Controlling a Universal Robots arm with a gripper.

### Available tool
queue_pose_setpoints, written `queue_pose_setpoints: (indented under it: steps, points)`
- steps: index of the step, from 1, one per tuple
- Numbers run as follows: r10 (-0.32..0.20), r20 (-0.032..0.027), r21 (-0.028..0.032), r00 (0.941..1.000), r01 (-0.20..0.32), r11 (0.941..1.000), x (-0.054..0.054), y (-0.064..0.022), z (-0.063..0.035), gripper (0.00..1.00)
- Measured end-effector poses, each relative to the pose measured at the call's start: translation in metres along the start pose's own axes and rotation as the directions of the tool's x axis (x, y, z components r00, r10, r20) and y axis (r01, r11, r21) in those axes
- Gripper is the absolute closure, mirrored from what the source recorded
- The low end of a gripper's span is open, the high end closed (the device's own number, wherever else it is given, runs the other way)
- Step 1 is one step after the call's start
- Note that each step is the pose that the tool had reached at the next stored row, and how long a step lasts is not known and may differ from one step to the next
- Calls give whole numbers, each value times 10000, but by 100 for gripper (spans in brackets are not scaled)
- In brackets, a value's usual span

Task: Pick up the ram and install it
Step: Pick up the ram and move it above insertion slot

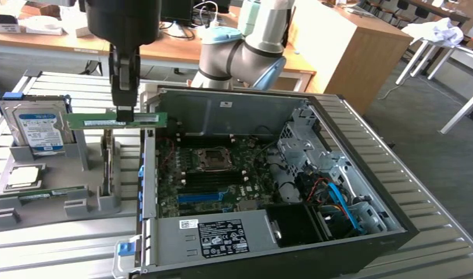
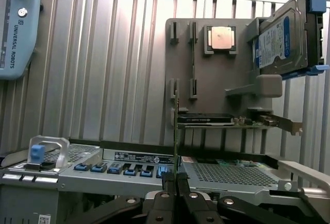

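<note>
The ram is a long green stick held level in the air, just above the grey holder tray and beside the open computer case's side wall at the exterior view's left. My gripper comes down from above and is shut on the stick near its middle. In the wrist view the ram shows edge-on as a thin upright line rising from my gripper, whose fingertips are pressed against both its faces. The motherboard lies inside the case.
On the holder tray stand a silver hard drive, a square processor and another green stick. The wrist view shows the hard drive, the processor, an expansion card and a teach pendant.
</note>
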State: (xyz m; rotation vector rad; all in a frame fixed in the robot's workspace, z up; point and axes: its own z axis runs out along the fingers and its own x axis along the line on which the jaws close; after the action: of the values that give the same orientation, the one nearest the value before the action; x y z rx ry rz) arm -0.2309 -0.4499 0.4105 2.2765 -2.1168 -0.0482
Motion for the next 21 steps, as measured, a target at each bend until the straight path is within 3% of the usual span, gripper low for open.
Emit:
queue_pose_setpoints:
  steps: [21]
  points:
    - [1,1,-16,10000,-1,10000,32,-447,-21,87]
